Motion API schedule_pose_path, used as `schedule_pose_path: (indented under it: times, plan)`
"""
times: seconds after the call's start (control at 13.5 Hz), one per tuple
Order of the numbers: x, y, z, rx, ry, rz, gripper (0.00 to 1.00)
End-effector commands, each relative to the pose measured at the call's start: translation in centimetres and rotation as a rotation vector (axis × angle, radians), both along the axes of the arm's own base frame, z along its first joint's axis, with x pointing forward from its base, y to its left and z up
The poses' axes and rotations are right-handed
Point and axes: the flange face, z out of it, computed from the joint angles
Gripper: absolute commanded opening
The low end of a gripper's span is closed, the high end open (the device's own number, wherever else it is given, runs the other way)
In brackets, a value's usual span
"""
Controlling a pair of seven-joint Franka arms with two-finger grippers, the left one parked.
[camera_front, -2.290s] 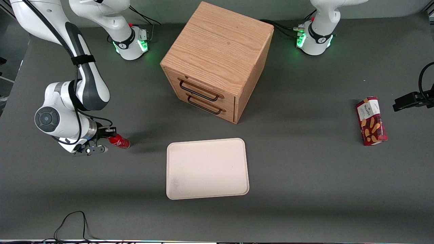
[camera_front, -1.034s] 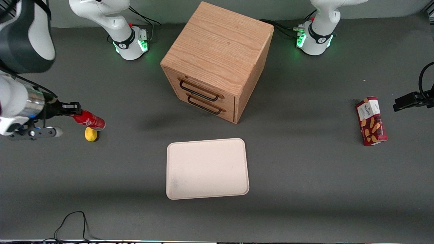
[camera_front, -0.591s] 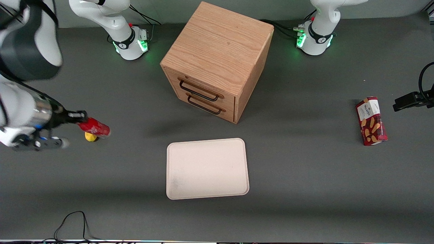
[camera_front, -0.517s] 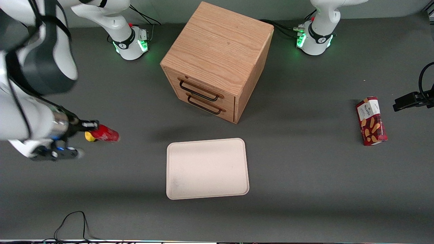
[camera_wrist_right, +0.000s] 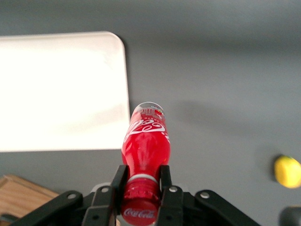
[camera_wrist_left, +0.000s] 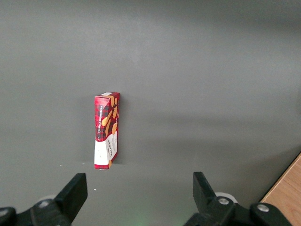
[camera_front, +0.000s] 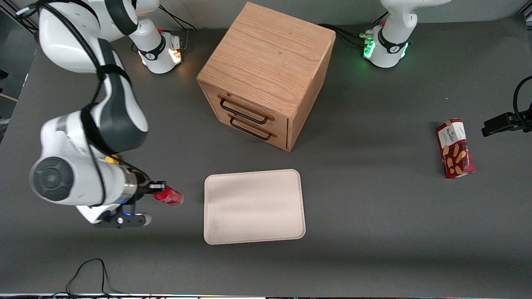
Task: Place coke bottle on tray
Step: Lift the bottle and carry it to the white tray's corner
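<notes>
My right gripper [camera_front: 161, 192] [camera_wrist_right: 141, 181] is shut on the neck of the coke bottle [camera_front: 169, 197] [camera_wrist_right: 146, 141], a small red bottle with white script and a clear base. The bottle is held upright above the table, its base pointing down. The cream-white tray [camera_front: 254, 206] [camera_wrist_right: 61, 89] lies flat beside the bottle's base, a short gap away, toward the parked arm's end. Nothing is on the tray.
A wooden two-drawer cabinet [camera_front: 266, 74] stands farther from the front camera than the tray. A yellow lemon [camera_front: 111, 158] [camera_wrist_right: 287, 171] lies on the table, mostly hidden under my arm. A red snack box [camera_front: 454, 148] [camera_wrist_left: 106, 129] lies toward the parked arm's end.
My gripper lifted the bottle from the table, swung out toward the working arm's end, then came back nearer the front camera and close to the tray's edge. The lemon came into view.
</notes>
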Motion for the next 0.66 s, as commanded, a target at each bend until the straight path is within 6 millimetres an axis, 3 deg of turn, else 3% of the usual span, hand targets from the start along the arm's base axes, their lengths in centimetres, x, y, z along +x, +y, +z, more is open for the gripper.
schedule_pose_path:
  times: [0.0, 0.15, 0.44, 0.59]
  plan:
    - [0.7, 3.5, -1.7, 0.015, -0.057, -0.026, 0.00]
    - [1.2, 5.6, -4.4, 0.022, -0.086, -0.053, 0.00]
    - [2.3, 7.4, -8.1, 0.047, -0.144, -0.112, 0.00]
    - [2.5, 7.8, -9.0, 0.053, -0.159, -0.124, 0.00]
